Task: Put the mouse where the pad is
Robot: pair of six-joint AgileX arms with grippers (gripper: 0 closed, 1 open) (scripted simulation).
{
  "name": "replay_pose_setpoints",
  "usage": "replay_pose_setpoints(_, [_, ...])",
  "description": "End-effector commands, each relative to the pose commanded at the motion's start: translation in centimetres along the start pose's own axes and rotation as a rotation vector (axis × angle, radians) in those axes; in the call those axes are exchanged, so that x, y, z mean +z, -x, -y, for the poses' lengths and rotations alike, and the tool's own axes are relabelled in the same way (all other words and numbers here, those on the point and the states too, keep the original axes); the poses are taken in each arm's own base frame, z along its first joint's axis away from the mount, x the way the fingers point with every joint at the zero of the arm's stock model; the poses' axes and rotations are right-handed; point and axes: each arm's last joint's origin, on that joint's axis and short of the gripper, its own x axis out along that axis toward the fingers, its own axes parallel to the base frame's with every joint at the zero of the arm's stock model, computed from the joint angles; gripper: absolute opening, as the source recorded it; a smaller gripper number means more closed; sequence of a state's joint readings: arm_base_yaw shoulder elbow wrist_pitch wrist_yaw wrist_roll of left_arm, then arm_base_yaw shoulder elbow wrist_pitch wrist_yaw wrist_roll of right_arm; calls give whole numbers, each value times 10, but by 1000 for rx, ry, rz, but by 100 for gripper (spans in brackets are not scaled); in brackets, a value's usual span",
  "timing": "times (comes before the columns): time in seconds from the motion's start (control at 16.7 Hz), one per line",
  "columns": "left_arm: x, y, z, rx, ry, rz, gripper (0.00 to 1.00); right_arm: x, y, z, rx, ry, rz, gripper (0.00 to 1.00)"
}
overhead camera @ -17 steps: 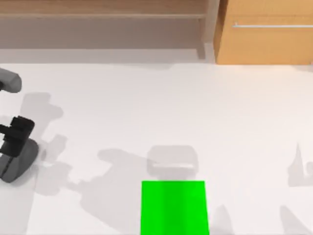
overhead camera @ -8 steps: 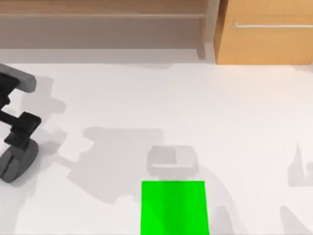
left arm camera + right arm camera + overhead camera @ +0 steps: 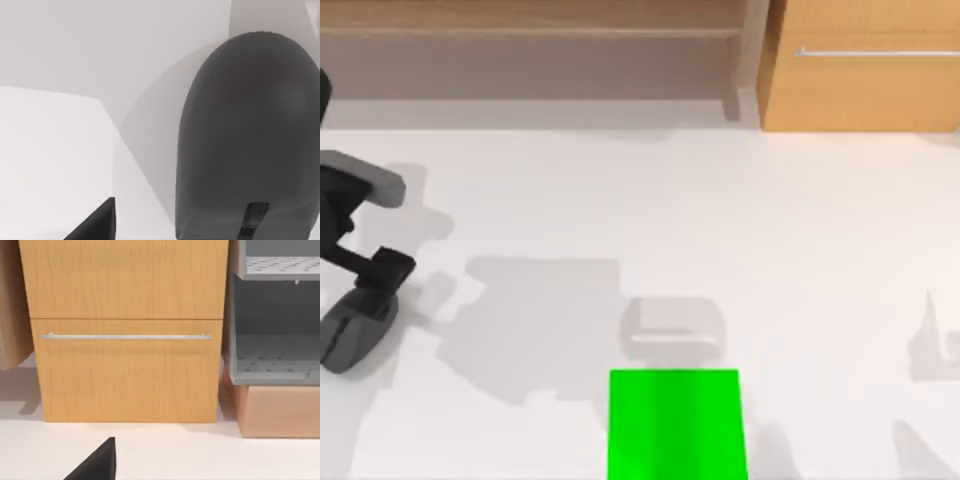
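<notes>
left gripper (image 3: 365, 300) is hanging over the small dark grey oval mouse (image 3: 352, 335), finger state unclear; off-centre grab w/ smooth shell risks slipping before reaching the flat bright green pad (image 3: 677, 424).

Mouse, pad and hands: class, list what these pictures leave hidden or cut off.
- Mouse: its upper end, in the top view, covered by the left hand.
- Pad: near end cut by the top view's bottom edge.
- Left hand: open or shut, unclear.
</notes>
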State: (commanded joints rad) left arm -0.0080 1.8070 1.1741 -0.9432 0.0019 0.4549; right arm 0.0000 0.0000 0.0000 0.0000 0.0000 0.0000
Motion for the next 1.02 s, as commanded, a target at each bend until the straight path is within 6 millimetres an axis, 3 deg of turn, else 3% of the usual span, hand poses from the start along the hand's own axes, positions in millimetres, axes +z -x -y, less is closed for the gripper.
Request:
replay_pose_setpoints(0.24, [0, -49, 0, 4, 1, 9, 100, 0, 0, 0, 0, 0, 0, 100])
replay_pose_setpoints(0.36, [-2, -65, 1, 1, 0, 2, 100, 0, 0, 0, 0, 0, 0, 100])
replay_pose_setpoints(0.66, [-3, -68, 1, 0, 0, 0, 100, 0, 0, 0, 0, 0, 0, 100])
replay_pose_setpoints(1.02, [-3, -68, 1, 0, 0, 0, 55, 0, 0, 0, 0, 0, 0, 100])
